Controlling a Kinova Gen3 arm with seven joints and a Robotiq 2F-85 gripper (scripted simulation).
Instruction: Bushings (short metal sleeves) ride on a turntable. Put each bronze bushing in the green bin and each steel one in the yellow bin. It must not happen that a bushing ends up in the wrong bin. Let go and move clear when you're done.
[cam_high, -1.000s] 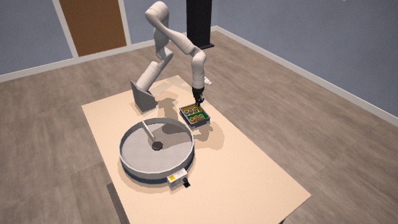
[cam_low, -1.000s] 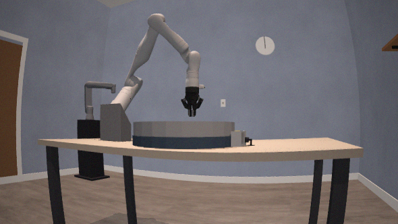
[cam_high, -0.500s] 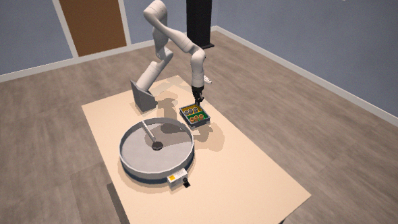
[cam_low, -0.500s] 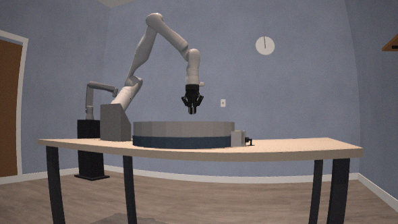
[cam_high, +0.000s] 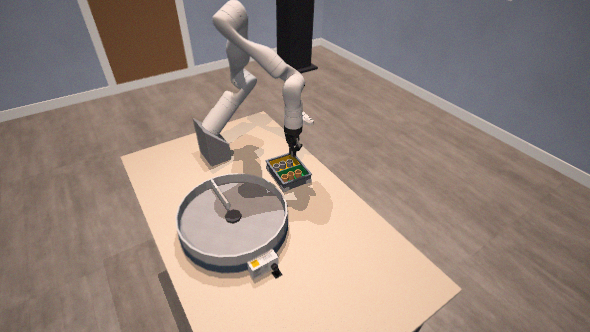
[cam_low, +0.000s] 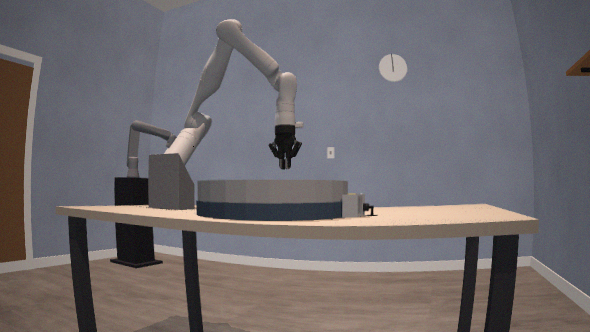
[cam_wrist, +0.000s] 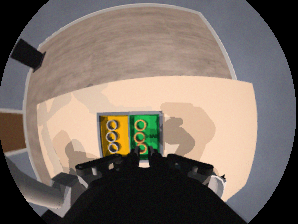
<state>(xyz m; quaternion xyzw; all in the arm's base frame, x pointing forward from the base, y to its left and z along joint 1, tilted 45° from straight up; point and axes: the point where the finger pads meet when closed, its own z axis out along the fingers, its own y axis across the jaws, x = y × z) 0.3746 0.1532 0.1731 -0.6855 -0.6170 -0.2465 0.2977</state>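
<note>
Wrist view: gripper (cam_wrist: 141, 160) w/ fingers clenched on nothing, above green bin (cam_wrist: 148, 124) & yellow bin (cam_wrist: 113, 127); bushings inside both.

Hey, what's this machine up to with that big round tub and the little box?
A white robot arm is sorting short metal sleeves. Its black gripper hangs shut and empty above the small dark divided box. Three grey steel sleeves sit in the yellow half and three bronze ones in the green half. The large round grey turntable shows no sleeves on it, so the sorting looks finished.
</note>
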